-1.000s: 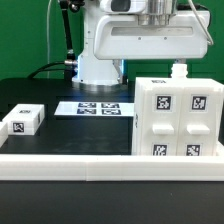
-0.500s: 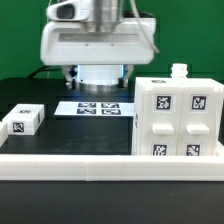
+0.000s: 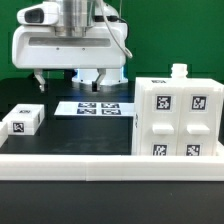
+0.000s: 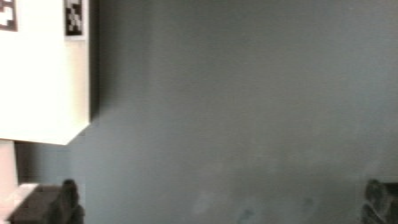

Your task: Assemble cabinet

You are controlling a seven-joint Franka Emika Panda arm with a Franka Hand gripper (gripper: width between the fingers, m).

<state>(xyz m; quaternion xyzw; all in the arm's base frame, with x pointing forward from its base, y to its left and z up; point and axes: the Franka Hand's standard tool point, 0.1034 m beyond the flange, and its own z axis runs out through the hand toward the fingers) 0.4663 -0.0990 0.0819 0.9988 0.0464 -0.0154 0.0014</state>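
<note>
The cabinet [image 3: 178, 115] is a large white box with several black-and-white tags on its front panels. It stands upright at the exterior view's right, with a small white peg [image 3: 180, 71] on top. My gripper [image 3: 80, 80] hangs above the black table, well to the exterior view's left of the cabinet and apart from it. It is open and empty. In the wrist view my gripper [image 4: 214, 205] shows only two dark fingertips [image 4: 45, 205] at the picture's corners, with bare grey table between them. The cabinet is out of the wrist view.
A small white tagged block [image 3: 22, 120] lies at the exterior view's left. Bare table lies under my hand; a white tagged corner [image 4: 45, 80] in the wrist view is probably the small block. A long white border rail [image 3: 100, 160] runs along the front.
My gripper has moved steadily toward the exterior view's left, from above the cabinet side to over the bare table near the small block. The cabinet and the small block have not moved.
</note>
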